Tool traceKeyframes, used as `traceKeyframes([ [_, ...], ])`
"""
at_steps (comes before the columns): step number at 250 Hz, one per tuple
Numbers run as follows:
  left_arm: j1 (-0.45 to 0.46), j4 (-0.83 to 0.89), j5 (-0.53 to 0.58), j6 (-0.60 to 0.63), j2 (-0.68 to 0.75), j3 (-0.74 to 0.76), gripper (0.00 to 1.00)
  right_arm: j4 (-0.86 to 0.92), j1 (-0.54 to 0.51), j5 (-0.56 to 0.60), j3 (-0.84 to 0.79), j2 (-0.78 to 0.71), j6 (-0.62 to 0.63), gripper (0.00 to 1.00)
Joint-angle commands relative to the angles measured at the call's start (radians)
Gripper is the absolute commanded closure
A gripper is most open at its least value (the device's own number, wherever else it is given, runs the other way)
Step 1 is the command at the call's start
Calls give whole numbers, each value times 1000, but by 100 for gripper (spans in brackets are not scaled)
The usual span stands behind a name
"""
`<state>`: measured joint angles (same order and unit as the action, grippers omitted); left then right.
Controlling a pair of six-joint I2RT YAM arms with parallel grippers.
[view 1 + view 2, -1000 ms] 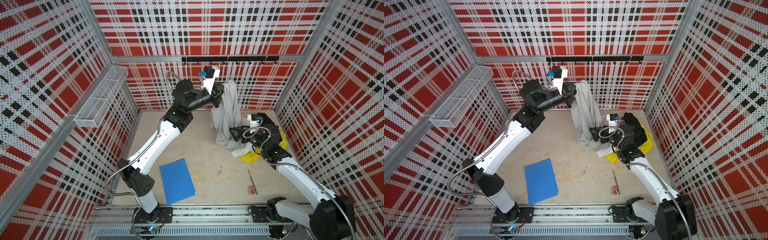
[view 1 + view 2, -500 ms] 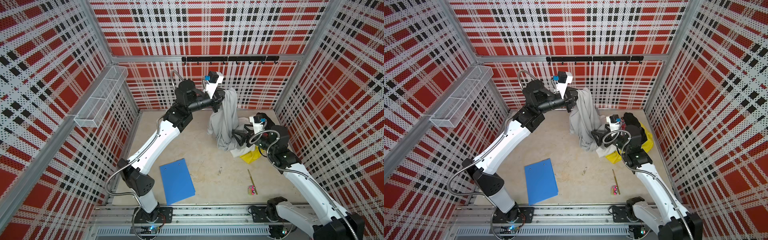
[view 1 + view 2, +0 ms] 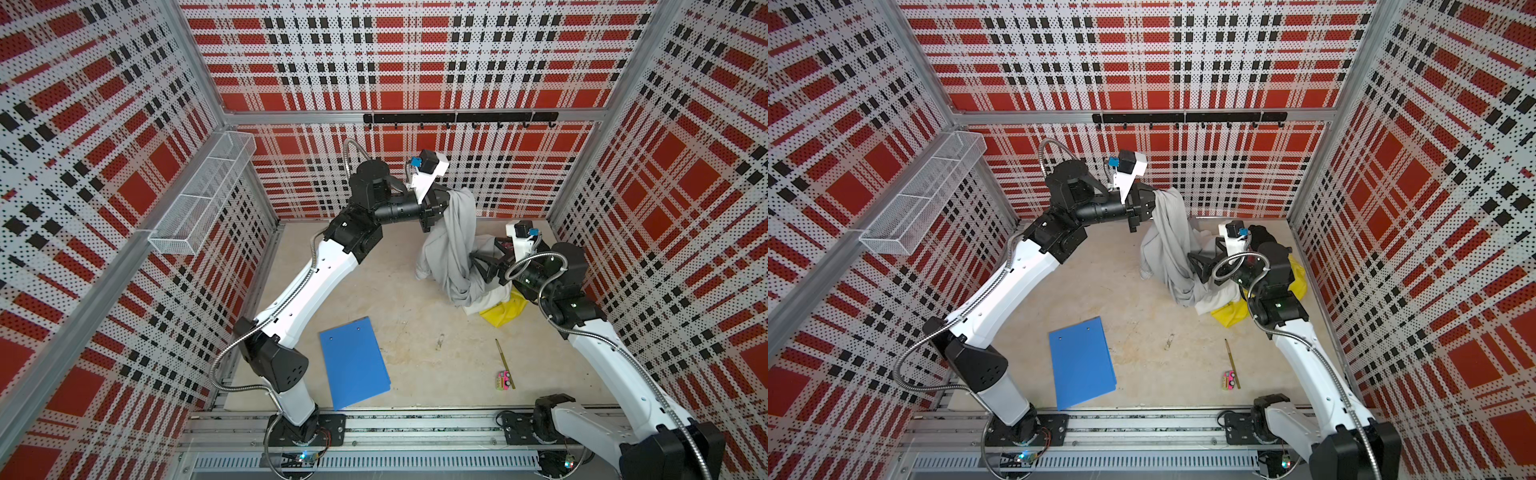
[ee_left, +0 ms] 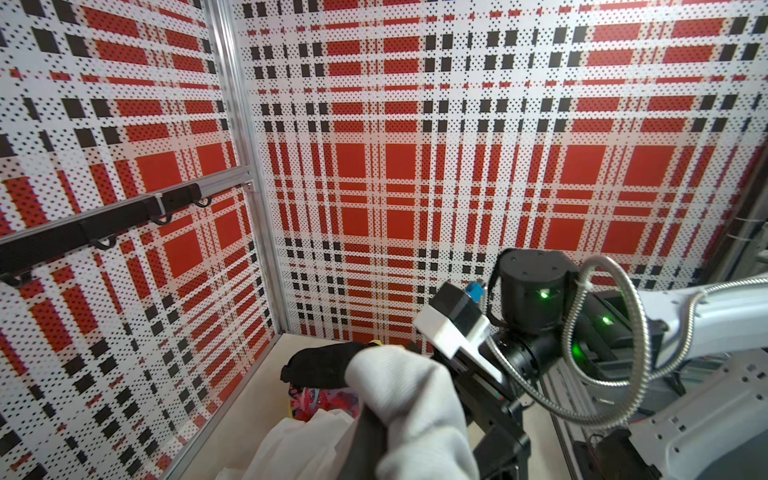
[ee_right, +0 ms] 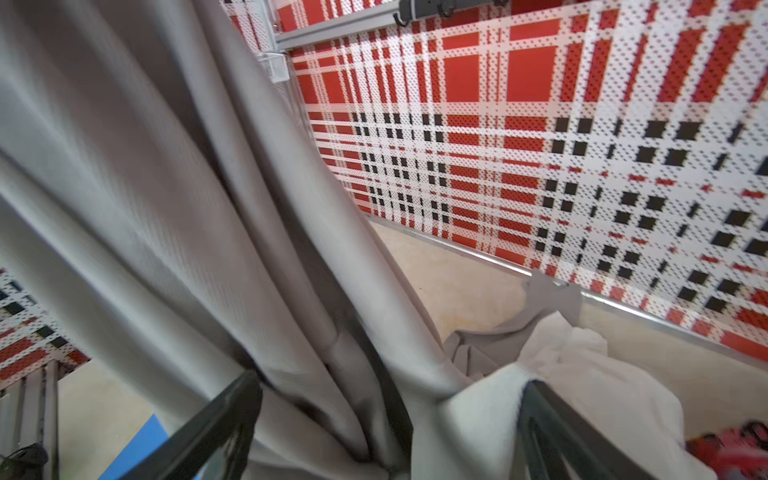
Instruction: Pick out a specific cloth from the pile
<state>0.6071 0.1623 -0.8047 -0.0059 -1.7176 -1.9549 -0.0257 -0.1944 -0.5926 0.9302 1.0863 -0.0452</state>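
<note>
**Grip state.** The left fingers [image 3: 444, 204] are pressed together, pinching the top edge of the grey cloth [image 3: 453, 245], and hold it high, near the back wall and below the hook rail [image 3: 457, 118]. The right fingers [image 5: 208, 428] are spread wide. The hanging folds pass between them; whether they touch cannot be told.

**Cloth position.** The grey cloth [image 3: 1169, 249] hangs as a long drape. Its lower end rests at the left edge of the pile [image 3: 505, 311], which sits in the far right corner of the tabletop [image 3: 415, 332]. One loose hem [image 3: 422, 272] hangs on the left side of the drape.

**Open room.** Bare tabletop lies between the drape and the blue folder [image 3: 353, 365]. A pencil [image 3: 503, 357] lies near the front edge, well apart from the pile.
</note>
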Motion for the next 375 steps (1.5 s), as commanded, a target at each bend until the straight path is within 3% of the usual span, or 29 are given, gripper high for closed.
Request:
traceKeyframes([
  [1, -11, -4, -100, 20, 38, -39, 100, -58, 0, -224, 77, 63, 28, 0],
  [22, -14, 3, -123, 15, 25, -52, 100, -98, -4, -323, 88, 110, -2, 0],
  [52, -14, 0, -130, 11, 15, -59, 100, -101, -36, -295, 94, 153, 7, 0],
  [63, -13, -4, -131, 10, 12, -62, 100, -114, -51, -298, 92, 164, -2, 5],
  [81, -11, -10, -131, 7, 7, -65, 100, -150, -77, -293, 82, 170, -26, 21],
  [115, -11, -29, -157, -18, -5, -68, 100, -242, -100, -292, 76, 181, -93, 74],
  [145, -14, -25, -147, -20, -1, -61, 100, -273, -104, -263, 86, 185, -126, 100],
  [190, -62, -90, -48, -77, 56, 39, 96, -314, -104, -127, 58, 128, -187, 100],
  [206, -82, -120, 30, -106, 95, 116, 81, -367, -105, -93, 33, 100, -234, 100],
  [221, -94, -158, 98, -123, 140, 208, 77, -403, -104, -65, 15, 78, -272, 100],
  [235, -98, -218, 145, -140, 192, 313, 56, -435, -105, -39, 4, 58, -304, 100],
  [255, -97, -284, 191, -154, 263, 439, 48, -460, -106, -7, 13, 43, -333, 100],
  [273, -87, -308, 246, -163, 320, 521, 24, -468, -108, 15, 51, 45, -352, 100],
  [302, -79, -325, 340, -173, 400, 635, 0, -483, -116, 38, 146, 77, -395, 100],
  [375, -82, -409, 419, -214, 578, 912, 1, -488, -153, 123, 422, 191, -461, 100],
])
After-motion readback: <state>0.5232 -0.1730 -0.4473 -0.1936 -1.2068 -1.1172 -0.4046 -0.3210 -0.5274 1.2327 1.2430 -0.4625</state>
